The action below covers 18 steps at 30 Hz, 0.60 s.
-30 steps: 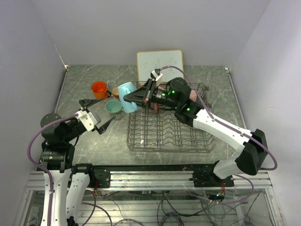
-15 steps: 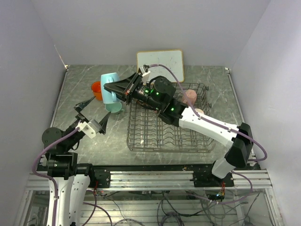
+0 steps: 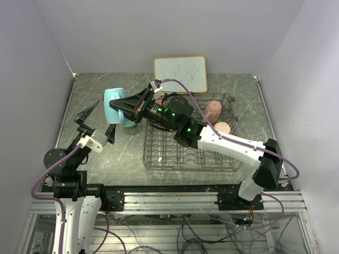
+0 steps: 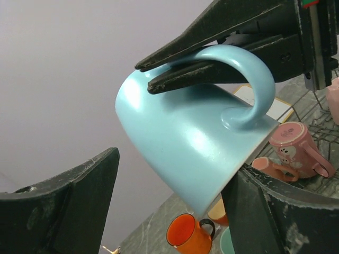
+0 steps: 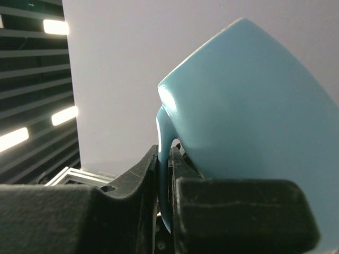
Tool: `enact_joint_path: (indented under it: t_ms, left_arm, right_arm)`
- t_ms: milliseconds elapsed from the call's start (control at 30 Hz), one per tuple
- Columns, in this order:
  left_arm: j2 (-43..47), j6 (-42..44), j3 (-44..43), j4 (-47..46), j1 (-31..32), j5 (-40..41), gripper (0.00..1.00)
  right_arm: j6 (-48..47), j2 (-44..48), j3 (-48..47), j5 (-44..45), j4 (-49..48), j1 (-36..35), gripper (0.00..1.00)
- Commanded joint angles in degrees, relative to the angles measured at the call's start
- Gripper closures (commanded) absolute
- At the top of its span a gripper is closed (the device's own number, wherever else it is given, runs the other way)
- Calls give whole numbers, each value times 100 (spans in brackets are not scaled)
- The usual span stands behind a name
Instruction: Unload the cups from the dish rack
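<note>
- Bench (image 3: 127,153): the grey marbled top is carrying everything. Its near edge is running under the arm bases in the top view.
- Dish rack (image 3: 185,151): the dark wire frame is sitting right of centre on the bench. The right arm is reaching across its far left corner and hiding that part from you.
- White board (image 3: 180,73): it is standing beyond the rack. Faint marks are showing on it, too small for you to read.
- Light blue mug (image 3: 112,100): it is hanging in the air left of the rack, tipped well off upright. The right gripper (image 3: 124,104) is pinching its handle, with the fingers (image 5: 132,185) pressing close on the loop. The wrist view is showing the handle's lower end.
- Left gripper (image 3: 100,120): it is standing spread wide under the mug, one finger showing on each side. Its right finger is sitting just beside the rim, and you cannot tell if they are touching.
- Pink mug (image 3: 213,109) and peach mug (image 3: 222,127): both are sitting at the rack's far right.
- Patterned pink mug (image 4: 294,143): it is lying by the rack wires and showing a small face drawing, with no words readable.
- Orange mug (image 4: 185,237) and mint cup (image 4: 228,244): both are standing on the bench below, and the frame edge is cutting them off.
</note>
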<state>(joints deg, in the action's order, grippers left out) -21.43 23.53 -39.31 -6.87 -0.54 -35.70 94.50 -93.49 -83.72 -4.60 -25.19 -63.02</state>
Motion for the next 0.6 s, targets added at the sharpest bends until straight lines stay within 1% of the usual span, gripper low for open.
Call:
enact_joint_path:
  t_ms: [0, 67, 133, 167, 200, 233, 300, 500, 533, 567]
  left_arm:
    - [-1, 122, -64, -484, -17, 350, 17]
    - [-8, 102, -59, -536, -17, 350, 21]
    - [-40, 104, -89, -533, -17, 286, 28]
    - [-57, 100, -94, -559, -17, 269, 34]
    - [-72, 107, -94, -587, -17, 266, 47]
    - [-72, 119, -94, -613, -17, 266, 56]
    - [-74, 233, -130, -567, -17, 238, 67]
    - [-79, 583, -212, -333, -17, 178, 89]
    - [-75, 596, -236, -278, -17, 211, 92]
    - [-106, 634, -281, -170, -17, 236, 93]
  right_arm:
    - [135, 186, 125, 111, -604, -70, 100]
    - [227, 139, 179, -3, -711, -84, 100]
    - [293, 66, 173, -153, -760, -83, 100]
    - [276, 47, 164, -193, -733, -82, 100]
    - [259, 52, 163, -232, -690, -80, 100]
    - [243, 55, 182, -249, -661, -79, 100]
    - [235, 76, 258, -285, -682, -81, 100]
    - [105, 11, 183, -664, -484, -28, 100]
    - [51, -14, 162, -737, -445, 4, 95]
    - [-13, -26, 126, -844, -345, 52, 89]
